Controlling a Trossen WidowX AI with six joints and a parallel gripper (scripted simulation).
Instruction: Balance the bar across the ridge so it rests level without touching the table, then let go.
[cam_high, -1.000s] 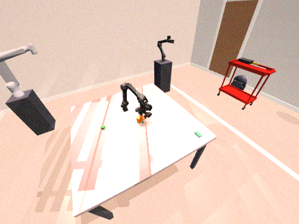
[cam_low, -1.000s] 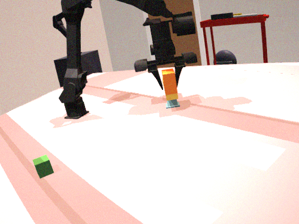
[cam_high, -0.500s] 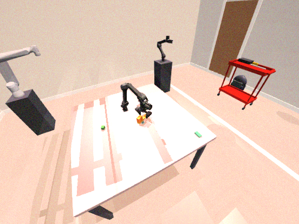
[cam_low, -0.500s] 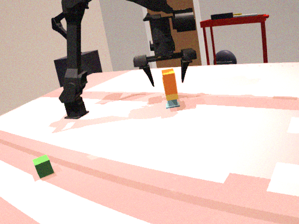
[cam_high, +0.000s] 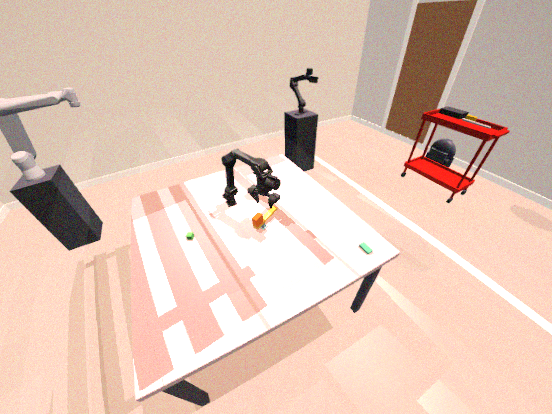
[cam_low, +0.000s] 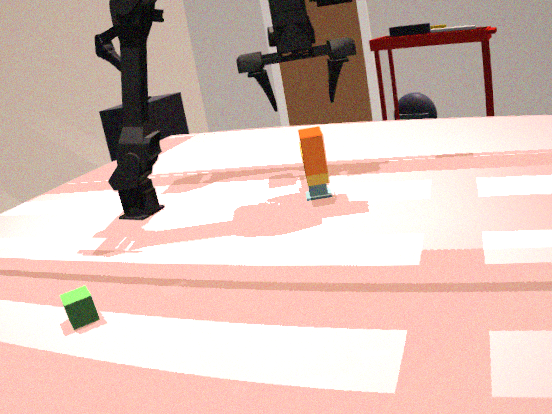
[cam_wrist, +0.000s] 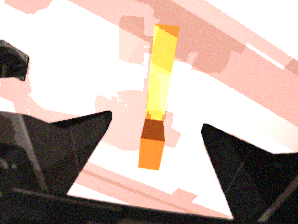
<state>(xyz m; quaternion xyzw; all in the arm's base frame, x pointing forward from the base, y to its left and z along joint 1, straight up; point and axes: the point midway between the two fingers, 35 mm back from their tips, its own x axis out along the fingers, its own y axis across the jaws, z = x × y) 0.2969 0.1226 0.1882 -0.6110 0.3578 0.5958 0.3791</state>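
Observation:
The yellow bar carries an orange block upright on one end. The bar lies across the small teal ridge, close to the block. The exterior camera sees the bar nearly end-on, with its near end above the table. Whether the bar is exactly level and whether its far end clears the table cannot be told. My gripper is wide open and empty, above the bar and touching neither bar nor block.
A green cube sits on the left part of the table. A flat green piece lies near the table's right corner. A red cart and two other robot arms on dark pedestals stand off the table.

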